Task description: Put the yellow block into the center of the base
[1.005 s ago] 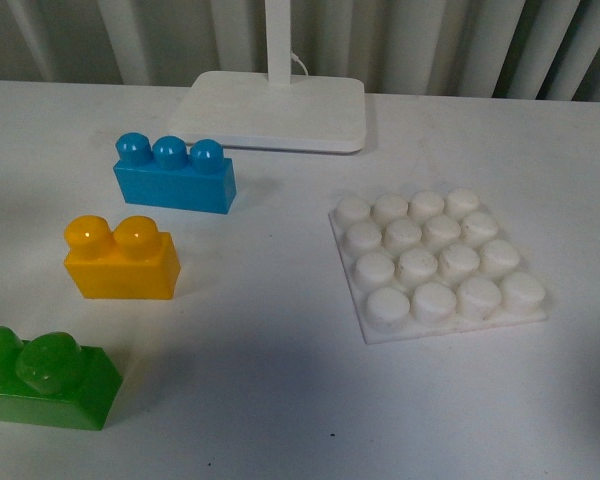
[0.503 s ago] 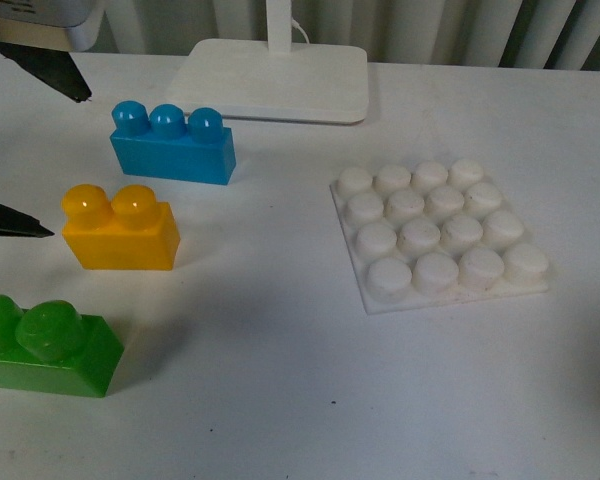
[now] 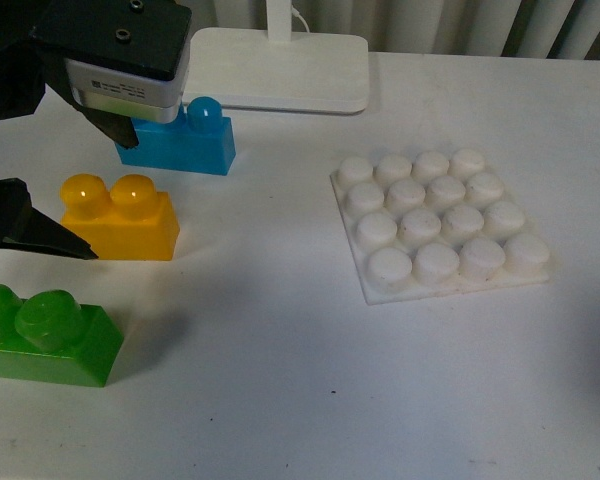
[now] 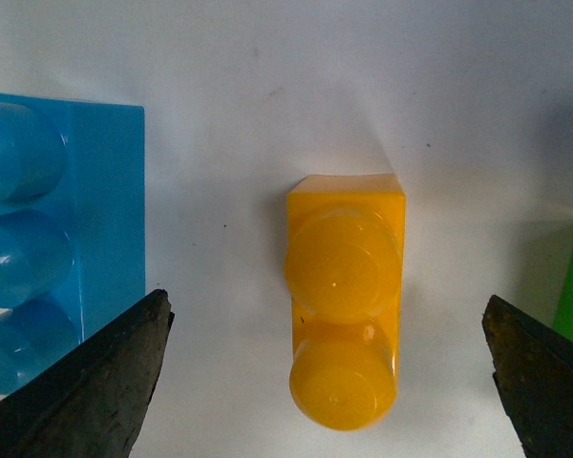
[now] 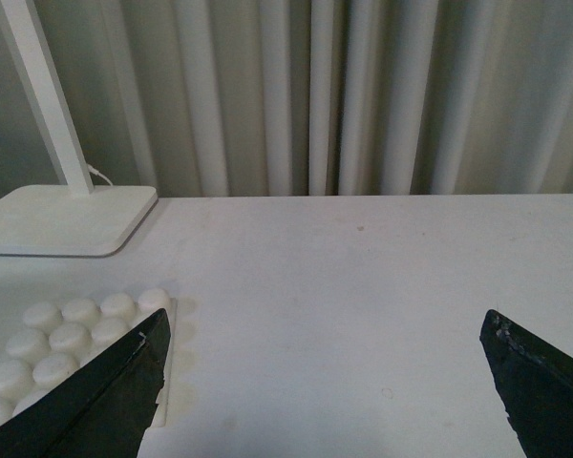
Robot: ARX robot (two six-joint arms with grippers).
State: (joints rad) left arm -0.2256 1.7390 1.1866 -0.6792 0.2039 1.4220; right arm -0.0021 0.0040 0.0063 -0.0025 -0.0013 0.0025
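Left pincer point(image 4: 325, 310) of mine is spread wide and gripping nothing, hanging over the yellow block point(image 3: 120, 220), an orange-yellow plastic brick w/ two rounded studs. Progress, as I judge it: nothing done beyond lining up. The block is not grasped or lifted, and the base point(image 3: 442, 225), a flat square white plate w/ a 4x4 grid of round studs, carries nothing, ctr studs incl. Left to do: close on the block, lift, carry it across, press it onto the middle studs. It sits on the white table point(image 3: 280, 380), well apart from the base, btw the blue three-stud plastic brick point(image 3: 185, 145) and the green two-stud plastic brick point(image 3: 45, 335), touching neither. Wrist view puts it btw my two fingers w/ gaps on both sides, one finger by the blue one, the other toward the green; can't tell how high above it I am. Right pincer point(image 5: 320, 334) is likewise released, holding nothing, over the table near the base's edge.
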